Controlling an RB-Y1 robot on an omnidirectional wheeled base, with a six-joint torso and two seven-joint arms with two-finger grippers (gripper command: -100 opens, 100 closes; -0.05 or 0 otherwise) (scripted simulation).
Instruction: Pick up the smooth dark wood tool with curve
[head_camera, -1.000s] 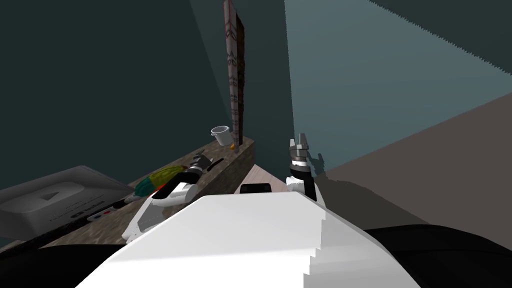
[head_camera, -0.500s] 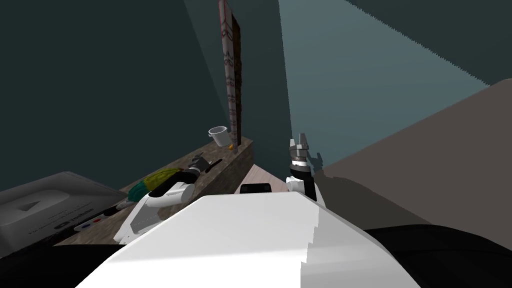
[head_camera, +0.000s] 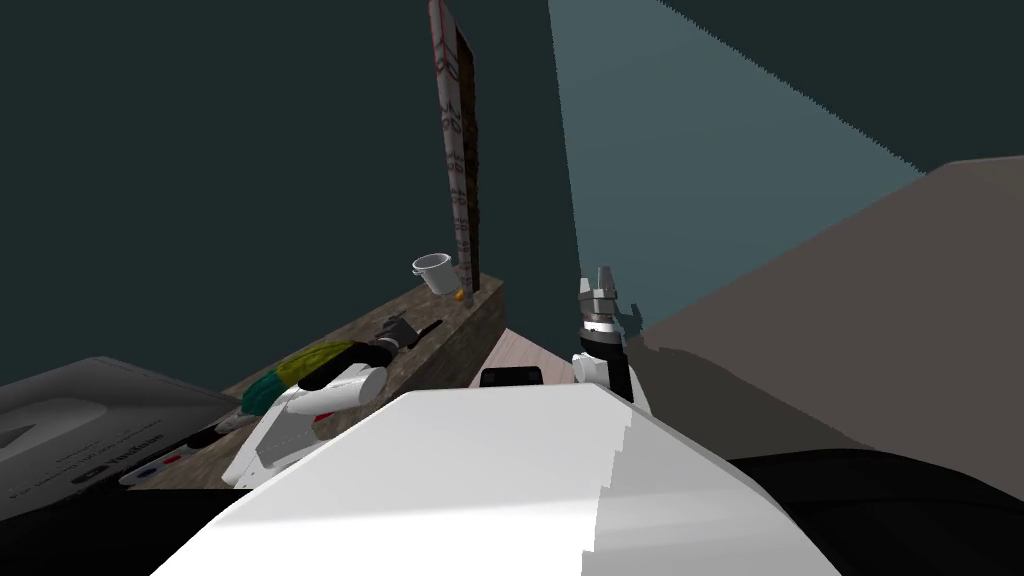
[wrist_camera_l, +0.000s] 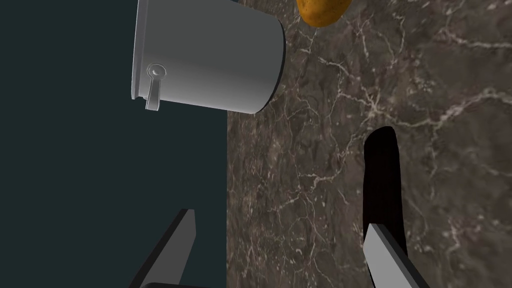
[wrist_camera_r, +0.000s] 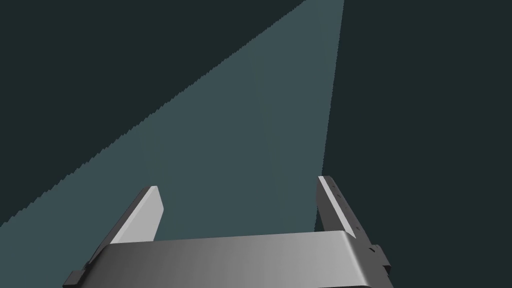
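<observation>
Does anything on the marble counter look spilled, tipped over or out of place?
Nothing stands out. The grey cup stands upright on the brown marble counter, and the dark curved tool lies flat by the open left gripper.

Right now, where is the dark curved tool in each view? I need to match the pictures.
Head view: the dark curved tool lies on the marble counter, just past the left hand.
Left wrist view: it lies on the counter, its near end behind one finger of the open hand.
Right wrist view: the right hand, open, off the counter.
Shared landmark: the grey cup beyond the tool.
</observation>
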